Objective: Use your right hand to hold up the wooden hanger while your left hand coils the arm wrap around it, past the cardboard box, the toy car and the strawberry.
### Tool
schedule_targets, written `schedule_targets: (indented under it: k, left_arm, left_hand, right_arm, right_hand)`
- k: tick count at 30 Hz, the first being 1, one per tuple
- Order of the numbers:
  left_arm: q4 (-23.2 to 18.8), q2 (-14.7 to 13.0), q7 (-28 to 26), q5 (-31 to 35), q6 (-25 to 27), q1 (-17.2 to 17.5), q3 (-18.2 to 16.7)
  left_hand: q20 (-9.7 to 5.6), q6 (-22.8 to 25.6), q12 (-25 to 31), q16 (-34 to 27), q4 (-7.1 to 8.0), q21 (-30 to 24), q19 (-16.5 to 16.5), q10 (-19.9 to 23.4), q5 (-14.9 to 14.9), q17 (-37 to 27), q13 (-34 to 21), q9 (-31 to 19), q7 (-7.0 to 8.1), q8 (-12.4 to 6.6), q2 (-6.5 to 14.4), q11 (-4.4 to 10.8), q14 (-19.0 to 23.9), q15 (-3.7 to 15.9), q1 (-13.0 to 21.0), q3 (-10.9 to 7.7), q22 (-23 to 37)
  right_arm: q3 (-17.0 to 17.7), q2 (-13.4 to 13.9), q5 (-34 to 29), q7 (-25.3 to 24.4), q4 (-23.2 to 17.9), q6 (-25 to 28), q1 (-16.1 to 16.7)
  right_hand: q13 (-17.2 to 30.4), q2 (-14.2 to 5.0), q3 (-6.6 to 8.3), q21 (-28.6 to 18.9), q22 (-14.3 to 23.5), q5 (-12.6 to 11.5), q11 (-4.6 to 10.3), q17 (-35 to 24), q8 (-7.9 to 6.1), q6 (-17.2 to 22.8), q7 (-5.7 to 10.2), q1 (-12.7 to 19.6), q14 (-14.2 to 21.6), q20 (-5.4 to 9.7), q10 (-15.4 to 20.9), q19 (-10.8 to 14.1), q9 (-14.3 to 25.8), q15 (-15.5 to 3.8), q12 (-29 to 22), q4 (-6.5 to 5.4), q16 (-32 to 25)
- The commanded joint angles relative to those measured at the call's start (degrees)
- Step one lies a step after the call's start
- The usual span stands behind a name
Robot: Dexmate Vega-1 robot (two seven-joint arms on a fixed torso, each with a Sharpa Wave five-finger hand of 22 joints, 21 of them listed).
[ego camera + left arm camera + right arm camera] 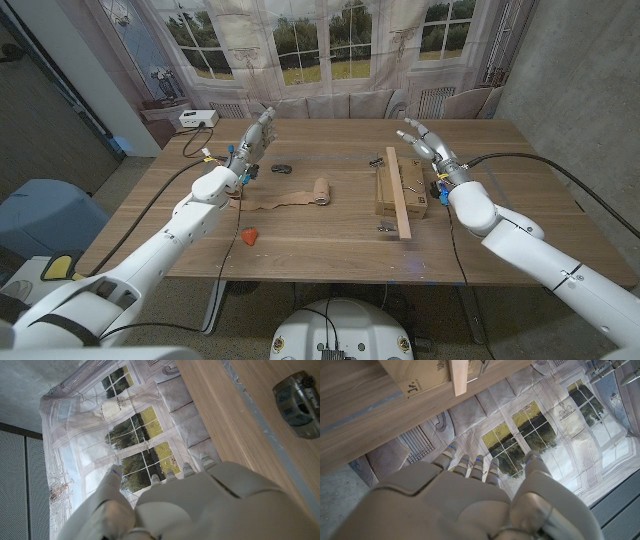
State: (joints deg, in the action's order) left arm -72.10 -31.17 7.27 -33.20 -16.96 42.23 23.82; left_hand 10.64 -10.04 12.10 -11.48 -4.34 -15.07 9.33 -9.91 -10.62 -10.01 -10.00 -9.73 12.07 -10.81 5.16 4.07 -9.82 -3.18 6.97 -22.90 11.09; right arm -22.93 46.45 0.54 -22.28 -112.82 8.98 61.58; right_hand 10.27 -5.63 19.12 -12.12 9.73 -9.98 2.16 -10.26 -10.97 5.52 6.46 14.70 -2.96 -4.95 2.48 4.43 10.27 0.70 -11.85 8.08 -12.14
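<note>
Both hands raised above bench (300, 240), fingers apart, holding nothing: left hand (257, 131) near toy car (281, 168), right hand (424, 143) beside wooden hanger (399, 192).

Tan arm wrap (296, 196) at table centre; red strawberry (249, 236) at 7 o'clock of it. Brown cardboard box (412, 190) w/ pale wooden hanger (399, 193) at 3 o'clock; dark grey toy car (281, 168) at 11.

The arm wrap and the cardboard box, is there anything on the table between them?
No. In the head view, bare wooden table separates the arm wrap from the cardboard box; the wooden hanger lies on the box.
</note>
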Motion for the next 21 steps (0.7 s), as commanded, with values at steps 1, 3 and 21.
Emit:
schedule_targets:
  k: [1,3,21]
  left_arm:
    - [1.2,0.5,0.9,0.4,0.1,-1.4,0.7]
    - [1.2,0.6,1.0,0.4,0.1,-1.5,0.7]
    - [0.1,0.0,-0.1,2.1,0.7,-2.1,1.2]
  left_hand:
    - [0.47,-4.2,0.1,0.2,-0.3,-0.1,-0.2,-5.5,-0.3,-0.1,-0.2,-0.2,0.37,0.03,-0.1,-0.32,-3.3,0.01,0.5,-0.02,0.1]
    - [0.49,-4.1,0.1,0.3,-0.31,0.0,-0.2,-5.4,-0.3,-0.1,-0.2,-0.2,0.37,0.06,-0.1,-0.15,-3.2,0.05,0.5,-0.02,0.1]
    - [0.43,-4.0,-0.1,0.5,-0.37,0.1,-0.3,-5.2,-0.3,-0.1,-0.2,-0.2,0.36,0.2,-0.1,-0.44,-3.2,0.05,0.6,-0.04,0.1]
  right_arm:
    - [0.1,2.3,-5.2,-0.8,-6.4,8.0,2.8]
    - [0.2,2.8,-6.0,-0.9,-7.3,9.2,3.3]
    - [-2.0,5.3,-14.0,-0.7,-14.8,19.9,5.9]
  right_hand:
    - [0.3,-0.03,0.09,0.0,0.3,-0.3,0.28,-0.1,0.17,-0.3,0.51,0.3,0.1,-0.04,0.1,0.3,0.2,-0.1,0.2,0.15,0.0]
    - [0.3,-0.03,0.09,0.0,0.3,-0.3,0.33,-0.1,0.18,-0.4,0.47,0.4,0.2,-0.1,0.1,0.4,0.2,-0.2,0.2,0.16,0.0]
    - [0.3,-0.02,0.09,-0.1,0.3,-0.3,0.57,-0.1,0.21,-0.6,0.43,0.6,1.3,-0.61,0.6,1.1,0.2,-0.55,0.2,0.2,-0.2]
